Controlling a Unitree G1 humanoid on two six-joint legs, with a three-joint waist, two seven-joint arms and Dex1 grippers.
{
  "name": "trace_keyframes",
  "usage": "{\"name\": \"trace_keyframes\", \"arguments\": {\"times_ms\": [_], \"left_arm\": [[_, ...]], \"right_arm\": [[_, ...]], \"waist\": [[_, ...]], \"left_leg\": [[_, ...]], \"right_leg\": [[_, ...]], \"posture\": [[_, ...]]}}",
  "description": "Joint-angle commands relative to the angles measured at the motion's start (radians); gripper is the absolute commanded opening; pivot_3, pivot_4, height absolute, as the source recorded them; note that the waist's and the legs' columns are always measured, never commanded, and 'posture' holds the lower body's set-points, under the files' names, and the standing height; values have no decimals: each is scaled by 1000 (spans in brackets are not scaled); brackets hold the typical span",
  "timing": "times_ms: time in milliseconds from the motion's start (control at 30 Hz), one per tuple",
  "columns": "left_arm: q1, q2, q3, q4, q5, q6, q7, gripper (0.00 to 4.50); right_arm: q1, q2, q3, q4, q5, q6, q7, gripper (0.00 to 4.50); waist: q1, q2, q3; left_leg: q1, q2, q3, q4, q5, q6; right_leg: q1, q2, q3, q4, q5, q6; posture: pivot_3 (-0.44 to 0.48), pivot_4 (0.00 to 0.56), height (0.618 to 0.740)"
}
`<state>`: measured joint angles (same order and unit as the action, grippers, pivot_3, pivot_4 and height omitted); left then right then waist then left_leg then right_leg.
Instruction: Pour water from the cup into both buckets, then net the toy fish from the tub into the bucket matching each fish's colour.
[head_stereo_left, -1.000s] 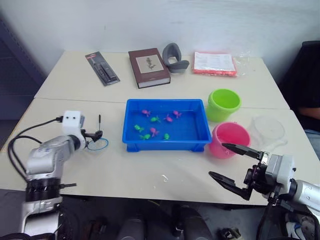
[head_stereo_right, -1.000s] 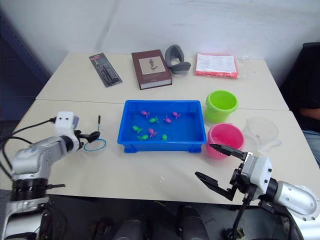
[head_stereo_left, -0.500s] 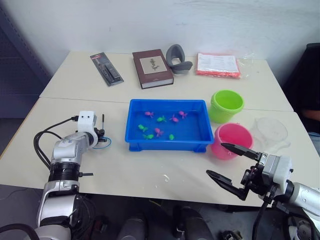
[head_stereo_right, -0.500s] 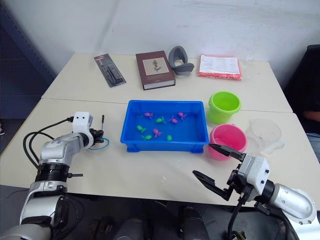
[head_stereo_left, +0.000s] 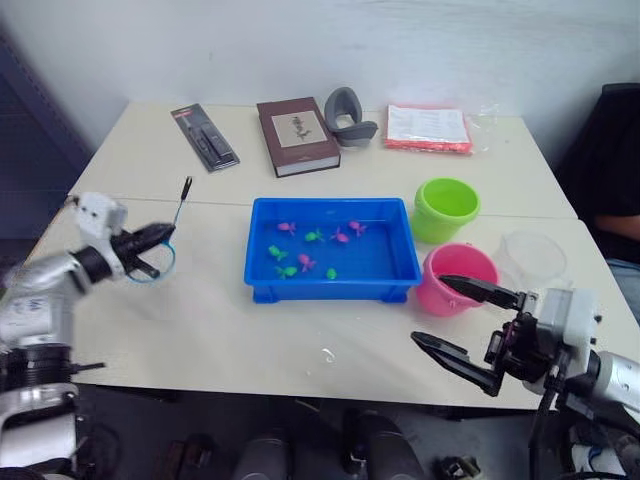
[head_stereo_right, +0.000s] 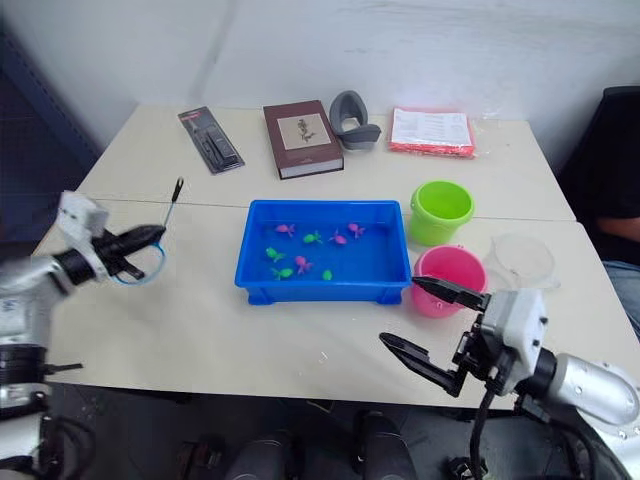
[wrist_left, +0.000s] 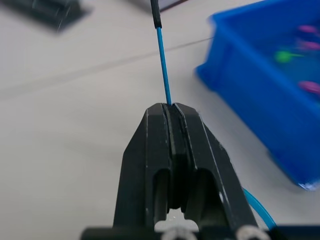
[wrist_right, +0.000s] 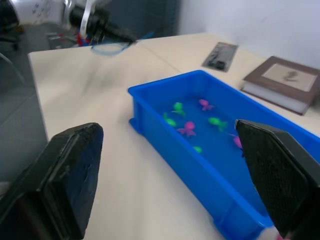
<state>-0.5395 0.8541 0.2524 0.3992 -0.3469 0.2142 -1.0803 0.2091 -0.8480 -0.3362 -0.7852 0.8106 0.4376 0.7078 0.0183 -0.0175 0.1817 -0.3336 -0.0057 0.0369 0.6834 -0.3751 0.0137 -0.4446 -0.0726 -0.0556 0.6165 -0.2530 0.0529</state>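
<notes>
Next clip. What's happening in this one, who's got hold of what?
The left gripper is shut on the thin handle of the net, holding it out to the left of the blue tub, not over it. All the toy fish, pink and green, lie in the tub. The right gripper is open and holds nothing, near the table's front edge by the pink bucket. The green bucket stands behind it, and the clear cup sits to their right.

Left gripper (head_stereo_left: 150, 237): fingers (wrist_left: 150, 145) pressed together, clamping a thin stick that projects beyond the fingertips. Right gripper (head_stereo_left: 465, 320): fingers (wrist_right: 65, 175) spread wide apart, nothing between them, wrist level.
</notes>
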Motion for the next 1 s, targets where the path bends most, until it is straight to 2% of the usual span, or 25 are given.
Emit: {"name": "trace_keyframes", "arguments": {"times_ms": [33, 100, 233, 333, 433, 633, 767, 900, 1000], "left_arm": [[-72, 48, -136, -84, -21, -74, -319, 38], [-116, 56, -235, -151, -5, -83, -446, 38], [-188, 29, -391, -228, 24, -91, -530, 38], [-237, -39, -455, -273, 7, -52, -511, 38], [-273, -104, -514, -308, 12, 5, -474, 38], [-276, -160, -549, -359, -3, 49, -452, 38], [-272, -185, -549, -371, 6, 57, -440, 38], [-260, -186, -544, -382, 3, 69, -432, 38], [-247, -190, -541, -395, -1, 80, -423, 0]], "right_arm": [[-146, -94, 5, -13, 139, 175, -100, 4500], [-232, -142, 29, 9, 249, 259, -102, 4500], [-387, -228, 131, 75, 380, 455, -121, 4500], [-527, -194, 222, 123, 427, 528, -161, 4500], [-646, -101, 326, 146, 435, 585, -226, 4500], [-722, -21, 386, 172, 428, 650, -248, 4500], [-732, 19, 388, 189, 437, 672, -261, 4500], [-734, 52, 381, 202, 448, 681, -278, 4500], [-736, 73, 377, 213, 449, 690, -291, 3724]], "waist": [[6, 1, 0], [7, 2, 1], [5, 2, 1], [-1, 2, 1], [-3, 1, 2], [-2, 1, 2], [2, 2, 2], [3, 2, 2], [3, 2, 2]], "left_leg": [[0, 0, 0, 0, 0, 1], [-1, 0, -1, 0, 0, 1], [-5, 0, -2, -1, 0, 4], [-7, 0, -1, 1, -1, 7], [-9, 0, -1, 2, -1, 8], [-12, 0, -1, 3, 0, 9], [-20, 1, -5, 13, -2, 11], [-21, 0, -5, 16, -3, 14], [-21, 0, -4, 16, -3, 14]], "right_leg": [[0, -1, -1, -1, 0, 0], [0, -2, -3, -2, 0, 0], [0, -1, -5, -5, 0, 0], [0, -1, -5, -8, 1, 2], [0, 0, -5, -8, 2, 4], [-2, 1, -6, -5, 3, 5], [-4, 1, -8, -5, 4, 7], [-3, 0, -8, -5, 5, 10], [-3, 0, -8, -6, 6, 10]], "posture": [[0, 150, 740], [0, 150, 740], [0, 150, 740], [0, 150, 740], [0, 150, 740], [0, 150, 740], [0, 150, 740], [0, 150, 740], [0, 150, 740]]}}
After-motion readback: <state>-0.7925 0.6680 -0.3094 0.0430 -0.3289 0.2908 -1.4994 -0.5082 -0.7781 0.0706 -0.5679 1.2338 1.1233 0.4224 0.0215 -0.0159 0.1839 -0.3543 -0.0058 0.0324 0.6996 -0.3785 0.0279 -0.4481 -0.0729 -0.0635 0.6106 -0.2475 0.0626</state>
